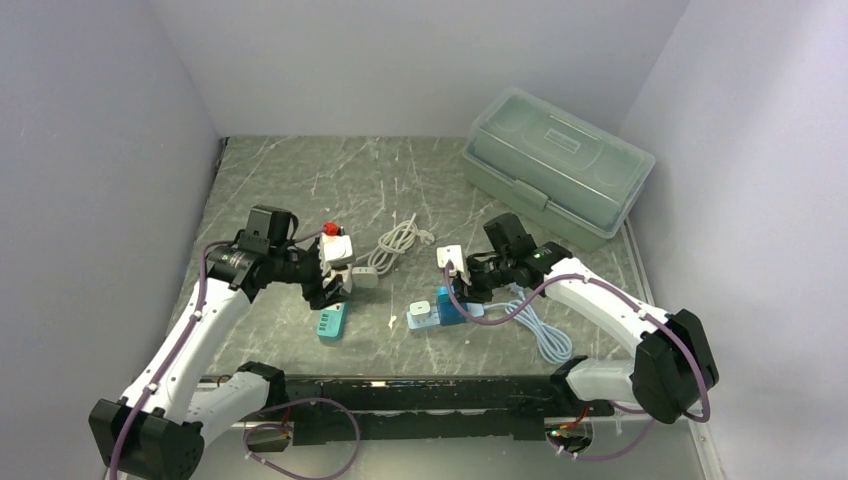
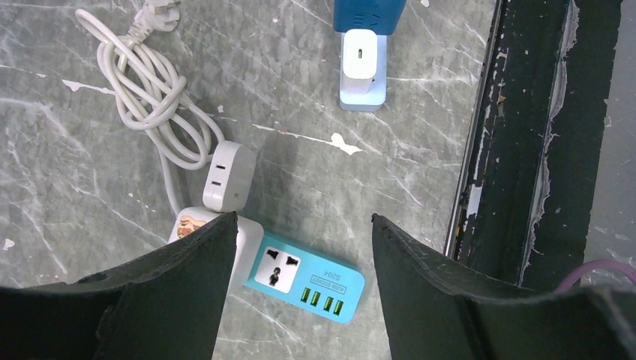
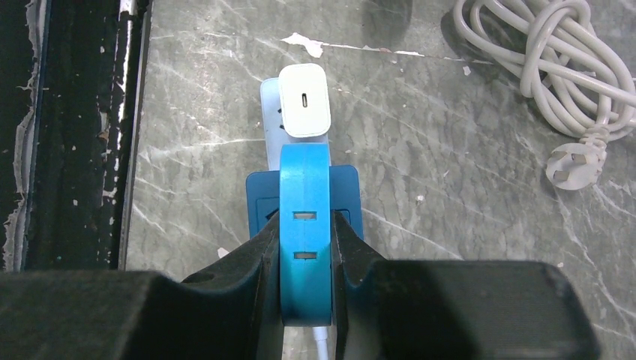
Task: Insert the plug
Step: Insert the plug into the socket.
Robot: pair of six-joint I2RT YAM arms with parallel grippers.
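**R gripper [image 3: 305, 229] clamping blue plug [image 3: 305, 187] over strip**

R fingers [image 3: 251, 262] are closing on both sides of the blue plug, holding it over a dark-blue block [image 3: 259, 195] at the right end of the light-blue power strip [image 2: 364, 101], near the centre of the table [image 1: 300, 170]. Can't tell if plug is touching the block. A white charger [image 3: 304, 101] is sitting in the strip's left part. L gripper [image 2: 302, 223] is hovering w/ fingers [image 2: 187, 277] spread wide, empty, over a teal power strip [image 2: 315, 289] to the left. A white adapter [image 2: 229, 176] & coiled cable [image 2: 150, 97] are lying just behind it.
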